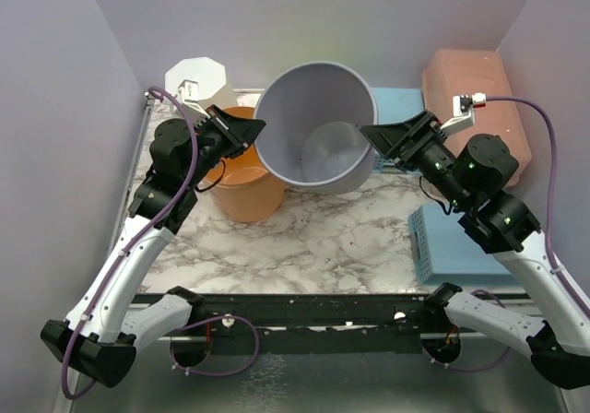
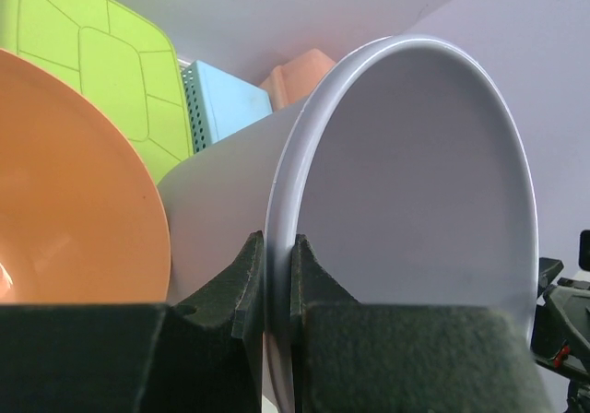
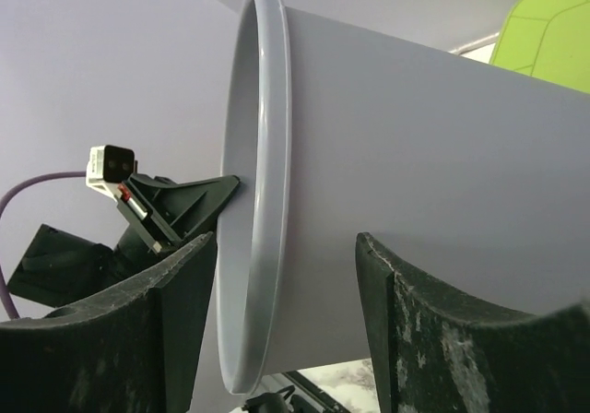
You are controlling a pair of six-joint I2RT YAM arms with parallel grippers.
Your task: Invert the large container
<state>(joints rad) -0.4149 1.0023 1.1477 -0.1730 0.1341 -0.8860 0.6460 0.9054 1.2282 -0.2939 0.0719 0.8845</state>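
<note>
Early on: container point(image 1: 316, 127) only slightly tipped, opening still up, above the bench point(image 1: 323, 238); left pincer point(image 2: 277, 247) pinches its rim point(image 2: 281, 182), right pincer point(image 3: 286, 247) spread astride it; full inversion remains.

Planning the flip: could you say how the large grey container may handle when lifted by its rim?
Probably light: the left gripper holds the grey container tilted by its rim. Glossy plastic may slip; round wall could roll.
</note>
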